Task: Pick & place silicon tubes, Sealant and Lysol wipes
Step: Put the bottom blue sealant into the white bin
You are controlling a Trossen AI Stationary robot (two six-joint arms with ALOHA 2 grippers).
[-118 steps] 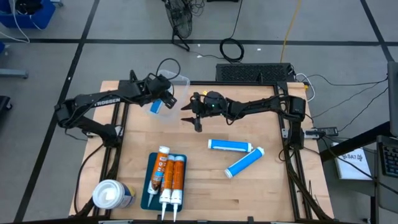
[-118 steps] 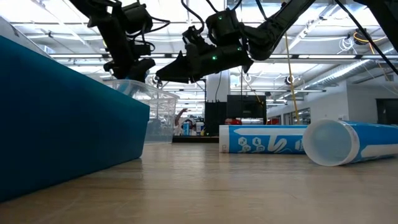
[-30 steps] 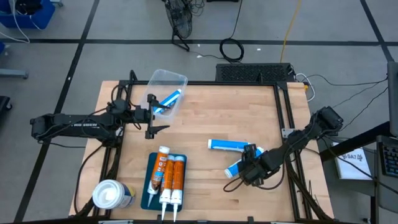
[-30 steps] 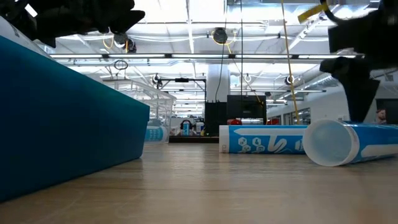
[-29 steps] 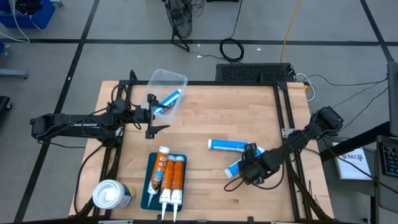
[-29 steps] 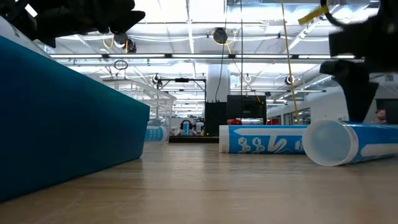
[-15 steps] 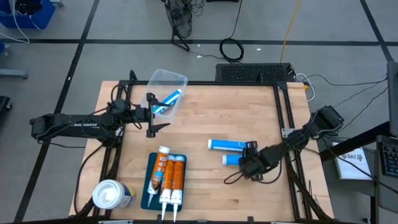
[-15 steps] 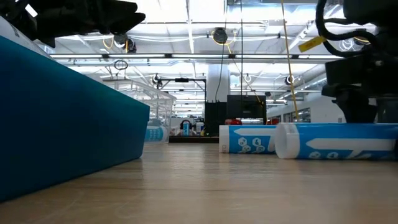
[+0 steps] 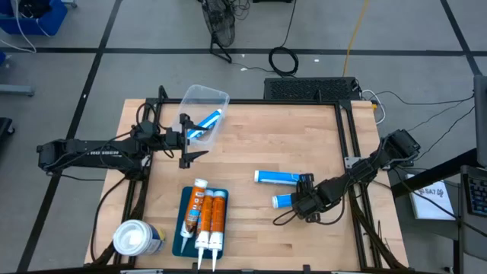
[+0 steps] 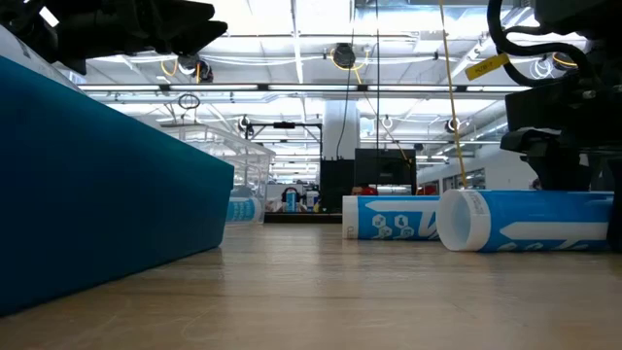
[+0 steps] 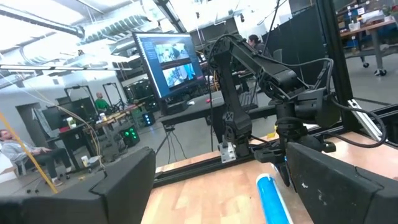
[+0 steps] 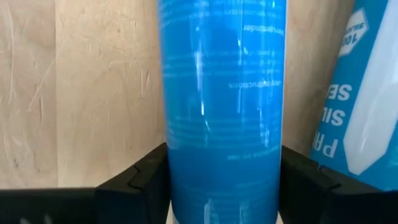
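Looking at the right gripper (image 9: 298,201) from above: it sits low at the right-front of the table (image 9: 251,152), clamped on a blue silicone tube (image 9: 283,200) lying on its side. My right wrist view confirms it, both dark fingers (image 12: 134,180) pressed against the tube's sides, so the pincer is closed snug on it; small white print runs along the tube there but I can't read it. Just beside it lies a second blue tube (image 9: 278,177), nearly parallel and slightly further back; in the wrist view its label shows large white letters, partly cut off, "SILI" and "PR" legible, plus a "100" badge. Left gripper (image 9: 188,145) hovers at the left-rear, fingers spread wide, holding nothing, right next to a clear plastic bin (image 9: 205,109) at the table's back edge; a blue-and-white tube (image 9: 204,123) lies inside the bin. Left arm housing carries white lettering, too small for me to read. Front-left: a dark blue tray (image 9: 183,228) holds three orange sealant cartridges (image 9: 207,217) side by side, white nozzles pointing to the front edge. Lysol wipes (image 9: 137,238) stand upright at the front-left corner, white lid up, just left of the tray; brand text not legible from above. Low view: held tube's open white end (image 10: 463,221) faces left.
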